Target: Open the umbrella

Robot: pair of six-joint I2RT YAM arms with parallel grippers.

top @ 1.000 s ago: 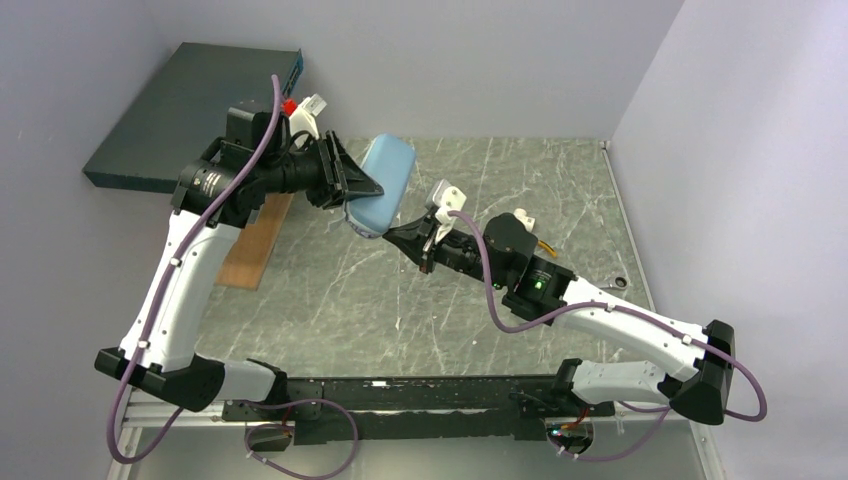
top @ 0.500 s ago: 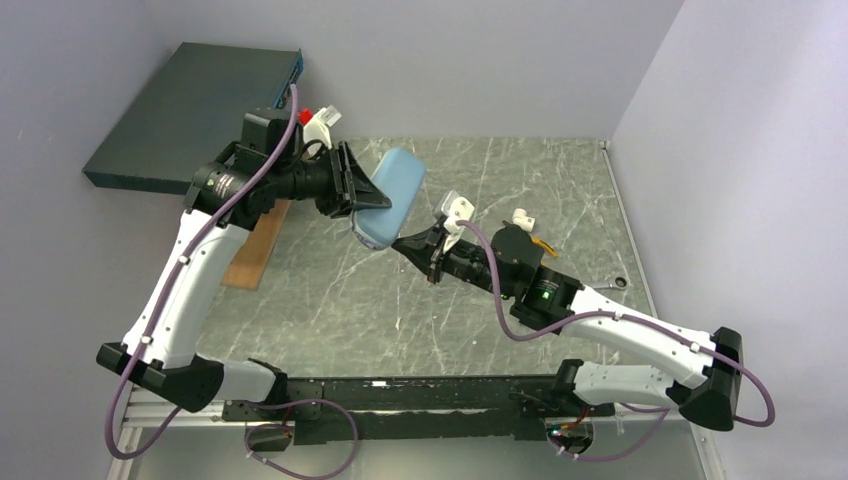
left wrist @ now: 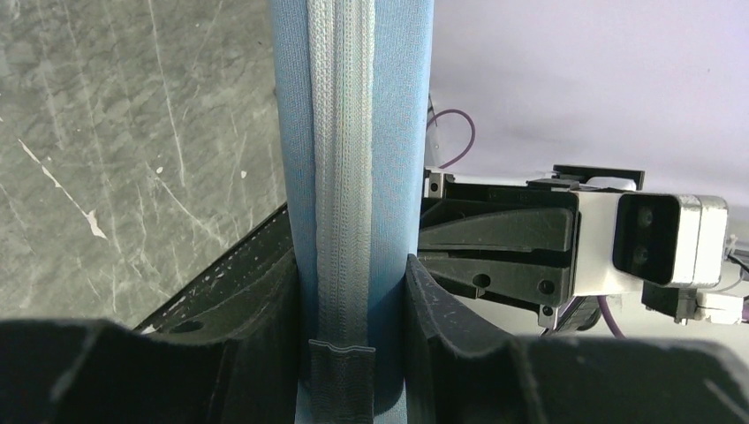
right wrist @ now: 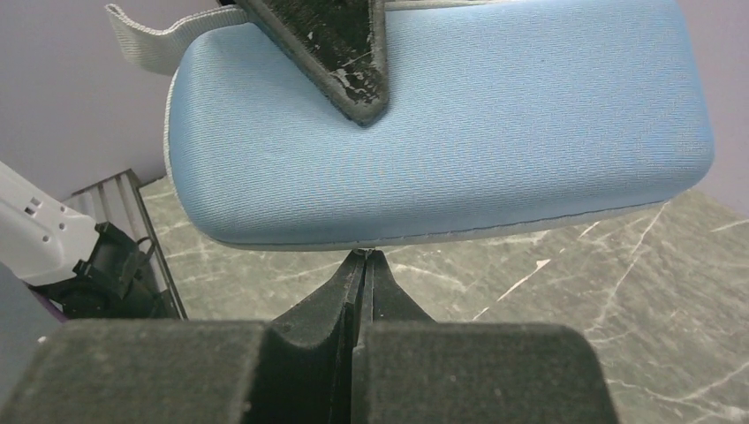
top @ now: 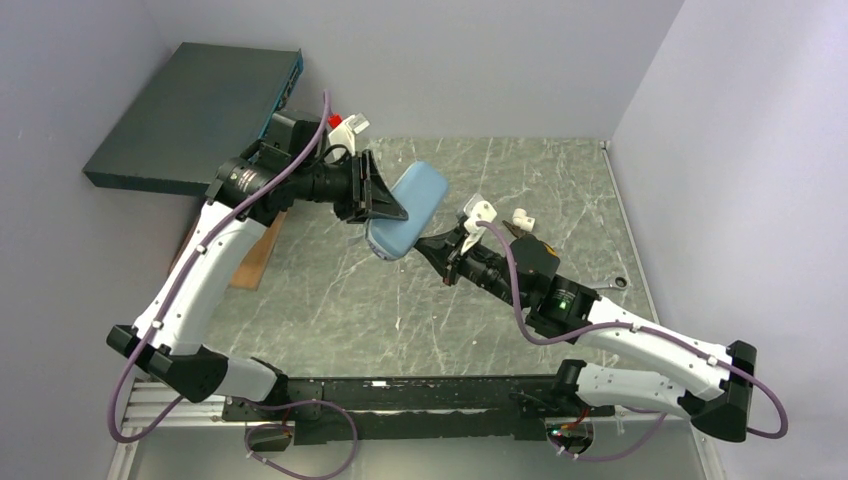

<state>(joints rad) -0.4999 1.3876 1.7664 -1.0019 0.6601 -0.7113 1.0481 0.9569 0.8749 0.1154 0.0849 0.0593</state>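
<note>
Pouched umbrella [top: 420, 190] clamped by left gripper [left wrist: 353, 296]; right gripper [right wrist: 364, 263] pressed together at seam; umbrella could be yanked loose by hard tug.

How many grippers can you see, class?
2. The left gripper clamps the blue pouch from both sides; the right gripper, shut, sits at the pouch's seam edge. Neither is hidden.

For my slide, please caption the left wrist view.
Left gripper clamps the umbrella pouch, zipper toward camera; right gripper shut beside it.
</note>
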